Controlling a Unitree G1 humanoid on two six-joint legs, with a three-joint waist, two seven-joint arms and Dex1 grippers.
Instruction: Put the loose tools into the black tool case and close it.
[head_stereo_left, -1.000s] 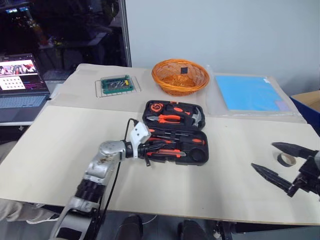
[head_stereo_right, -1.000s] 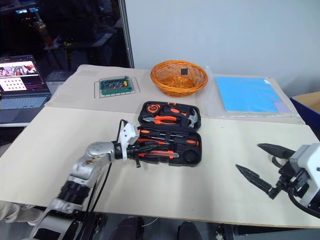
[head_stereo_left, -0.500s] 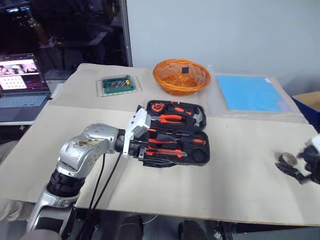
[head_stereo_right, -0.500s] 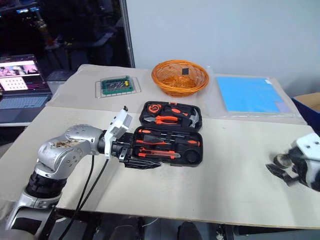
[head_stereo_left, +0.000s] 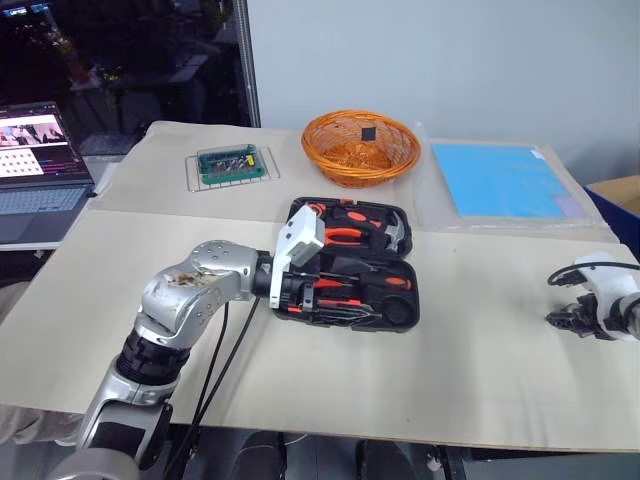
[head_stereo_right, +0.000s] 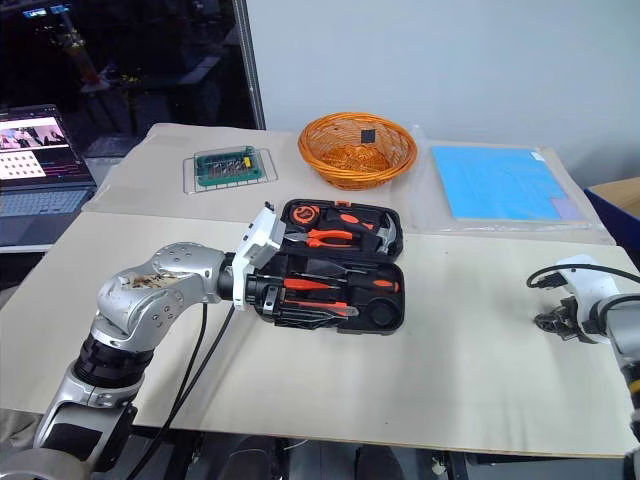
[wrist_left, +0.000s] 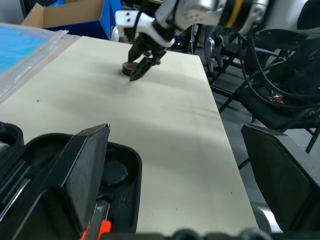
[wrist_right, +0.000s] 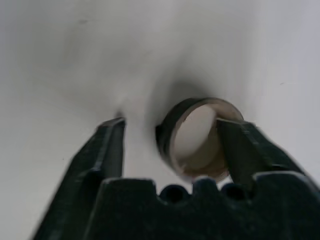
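the small grey tape roll (wrist_right: 197, 134) lies flat on the pale table (head_stereo_left: 460, 330) at its right end, well apart from the open black moulded-plastic tool case (head_stereo_left: 350, 265). the right gripper (wrist_right: 170, 132) is down over it with its two black fingers apart: one finger (wrist_right: 235, 145) sits over the roll's far wall, reaching into or across the hollow core, and the other finger (wrist_right: 107, 145) stands on bare table beside the roll's outer wall, with a gap between them. the wrist view is blurred, so whether either finger already touches the roll is hard to say.

the roll looks light and stiff, a short ring with a smooth outer band. it will likely slide on the table if pushed from one side only. the best hold is probably across the ring wall, one finger inside the core and one outside, or across the full width with both fingers outside.

the left gripper (wrist_left: 175, 165) hangs over the case's near half, its fingers wide apart and holding nothing, with the case's round recess (wrist_left: 116, 172) just beyond one fingertip.
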